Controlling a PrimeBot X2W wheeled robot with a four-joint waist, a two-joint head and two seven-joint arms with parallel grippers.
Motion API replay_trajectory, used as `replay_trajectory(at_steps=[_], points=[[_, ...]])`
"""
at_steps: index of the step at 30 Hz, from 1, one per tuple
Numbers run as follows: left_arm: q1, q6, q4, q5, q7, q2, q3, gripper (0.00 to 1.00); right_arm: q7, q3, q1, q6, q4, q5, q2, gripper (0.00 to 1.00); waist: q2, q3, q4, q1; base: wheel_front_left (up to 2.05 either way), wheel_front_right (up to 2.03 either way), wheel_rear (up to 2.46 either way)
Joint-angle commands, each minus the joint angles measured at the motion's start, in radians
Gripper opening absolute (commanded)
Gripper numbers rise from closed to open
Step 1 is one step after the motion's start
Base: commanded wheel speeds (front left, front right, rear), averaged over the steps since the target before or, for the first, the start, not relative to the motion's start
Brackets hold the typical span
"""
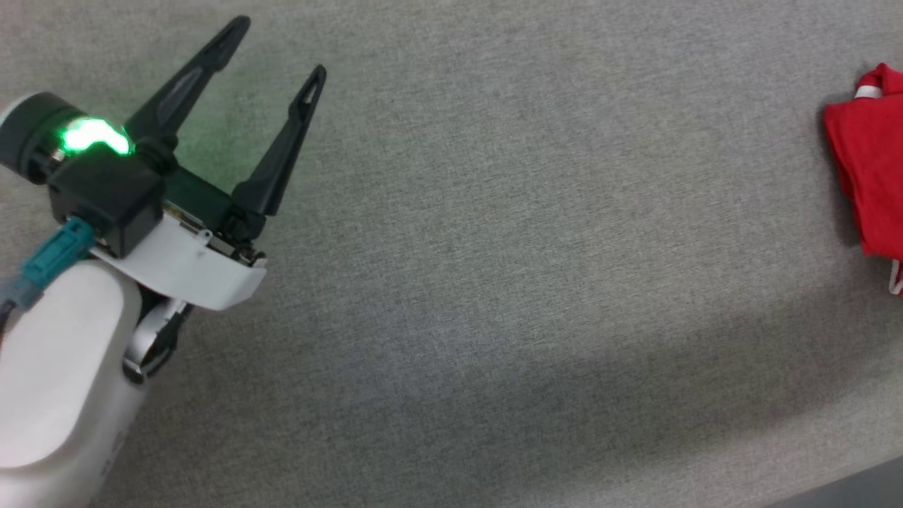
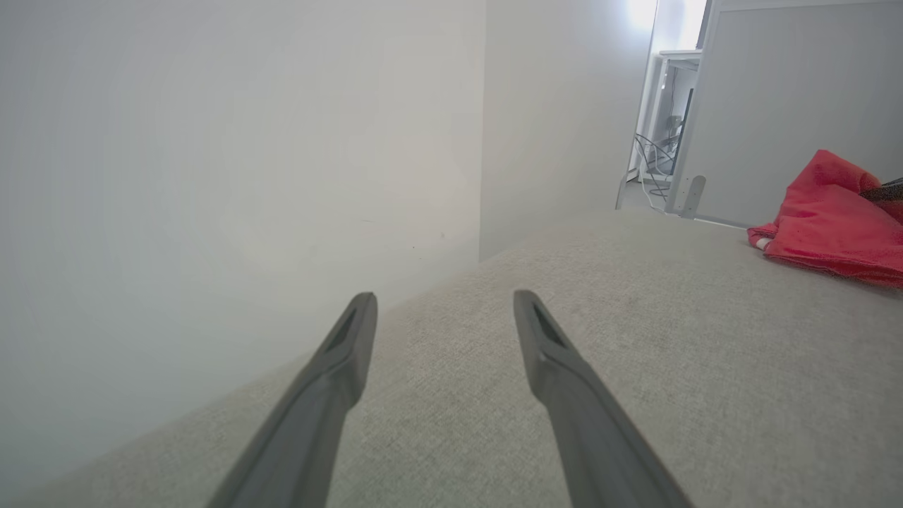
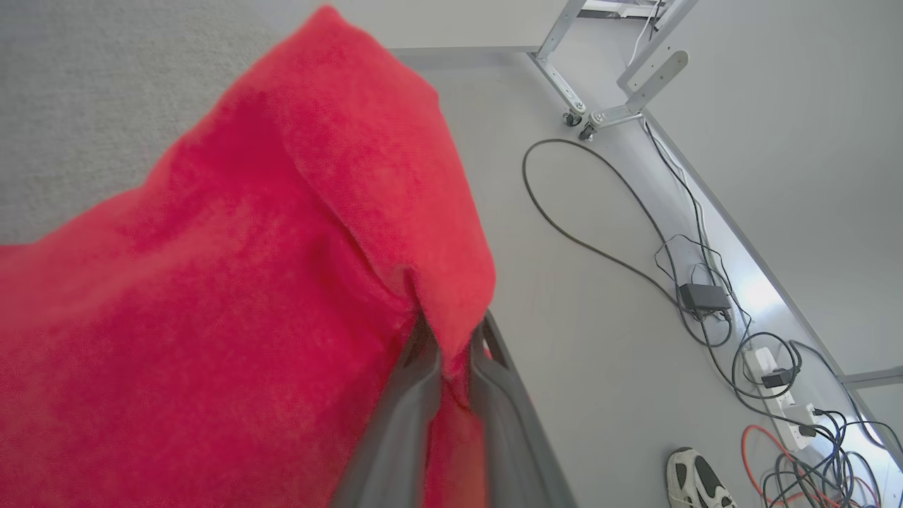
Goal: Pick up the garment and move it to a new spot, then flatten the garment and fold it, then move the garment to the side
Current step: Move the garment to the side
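The garment [image 1: 871, 169], a red jersey bunched up with a bit of white trim showing, lies at the right edge of the grey table [image 1: 494, 247]. Its number is hidden. In the right wrist view my right gripper [image 3: 455, 346] is shut on a fold of the garment [image 3: 247, 282], which drapes over the fingertips. My left gripper [image 1: 279, 48] hangs far off at the table's left, open and holding nothing. The left wrist view has its fingers spread wide [image 2: 444, 300] over the bare cloth surface, with the garment [image 2: 832, 226] lying away to the right.
Beyond the table's right edge is a pale floor with a long black cable [image 3: 585, 233], a power strip with plugs [image 3: 772, 381] and a shoe [image 3: 695, 480]. A wheeled metal frame leg [image 3: 575, 116] stands farther off. A white wall [image 2: 211, 176] runs along the table's far side.
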Motion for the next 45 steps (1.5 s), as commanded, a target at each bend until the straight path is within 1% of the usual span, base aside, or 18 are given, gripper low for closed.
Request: replay_trajectory(at_steps=[1,6,7,8,9,10,11,16,20,24,26,28,32,36,39,42,45], points=[[-0.013,0.000,-0.004,0.005,0.000,0.004,0.003,1.00,-0.015,-0.011,-0.014,-0.001,0.012,-0.007,0.003,0.00,0.0000,0.007,0.006,0.0000,0.00,0.00,0.00],[-0.017,0.005,-0.019,-0.003,0.016,0.014,0.006,1.00,-0.079,-0.038,-0.047,-0.001,0.089,-0.076,0.013,0.00,0.0000,0.016,0.009,0.0000,0.00,0.00,0.00],[-0.017,0.006,-0.019,-0.006,0.016,0.014,0.005,1.00,-0.089,-0.046,-0.053,-0.001,0.103,-0.087,0.013,0.03,0.0000,0.015,0.011,0.0000,0.00,0.00,0.00],[-0.016,0.008,-0.018,-0.008,0.017,0.012,0.005,1.00,-0.093,-0.056,-0.058,-0.001,0.119,-0.091,0.014,0.33,0.0000,0.010,0.013,0.0000,0.00,0.00,0.00],[-0.015,0.009,-0.016,-0.009,0.016,0.010,0.004,1.00,-0.098,-0.061,-0.062,-0.001,0.132,-0.096,0.015,0.45,0.0000,0.006,0.015,0.0000,0.00,0.00,0.00],[-0.013,0.012,-0.013,-0.010,0.014,0.007,0.003,1.00,-0.106,-0.063,-0.065,-0.001,0.140,-0.103,0.013,0.96,0.0000,0.001,0.018,0.0000,0.00,0.00,0.00],[-0.010,0.014,-0.008,-0.003,0.012,0.008,0.000,1.00,-0.112,-0.065,-0.066,-0.001,0.148,-0.112,0.007,1.00,0.0000,-0.005,0.022,0.0000,0.00,0.00,0.00],[0.024,0.033,0.015,-0.010,-0.013,-0.017,0.002,1.00,-0.121,-0.068,-0.060,-0.001,0.179,-0.131,-0.018,1.00,0.0000,-0.053,0.044,0.0000,0.00,0.00,0.00],[0.064,0.044,0.050,-0.020,-0.032,-0.049,0.009,1.00,-0.139,-0.034,-0.042,-0.001,0.188,-0.147,-0.025,1.00,0.0000,-0.114,0.075,0.0000,0.00,0.00,0.00],[0.123,0.055,0.097,-0.036,-0.042,-0.086,0.025,1.00,-0.169,0.052,-0.041,-0.001,0.189,-0.143,0.014,1.00,0.0000,-0.188,0.115,0.0000,0.00,0.00,0.00],[0.162,0.057,0.125,-0.041,-0.043,-0.102,0.035,1.00,-0.189,0.133,-0.028,-0.001,0.186,-0.151,0.048,1.00,0.0000,-0.227,0.137,0.0000,0.00,0.00,0.00],[0.200,0.063,0.140,-0.043,-0.044,-0.118,0.059,1.00,-0.209,0.201,-0.024,-0.001,0.182,-0.128,0.087,1.00,0.0000,-0.264,0.156,0.0000,0.00,0.00,0.00],[0.298,0.066,0.161,-0.038,-0.042,-0.156,0.124,1.00,-0.236,0.329,-0.004,-0.001,0.152,-0.051,0.173,1.00,0.0000,-0.333,0.197,0.0000,0.00,0.00,0.00],[0.389,0.058,0.175,-0.024,-0.042,-0.200,0.198,1.00,-0.254,0.441,0.045,-0.001,0.080,0.065,0.230,1.00,0.0000,-0.398,0.239,0.0000,0.00,0.00,0.00],[0.446,0.045,0.184,-0.009,-0.042,-0.233,0.240,1.00,-0.262,0.504,0.110,-0.001,-0.002,0.182,0.253,1.00,0.0000,-0.452,0.273,0.0000,0.00,0.00,0.00],[0.497,0.033,0.193,0.007,-0.042,-0.262,0.276,1.00,-0.267,0.542,0.185,-0.001,-0.089,0.286,0.248,1.00,0.0000,-0.503,0.299,0.0000,0.00,0.00,0.00],[0.540,0.020,0.200,0.025,-0.042,-0.283,0.297,1.00,-0.269,0.591,0.266,-0.001,-0.171,0.360,0.245,1.00,0.0000,-0.543,0.319,0.0000,0.00,0.00,0.00]])
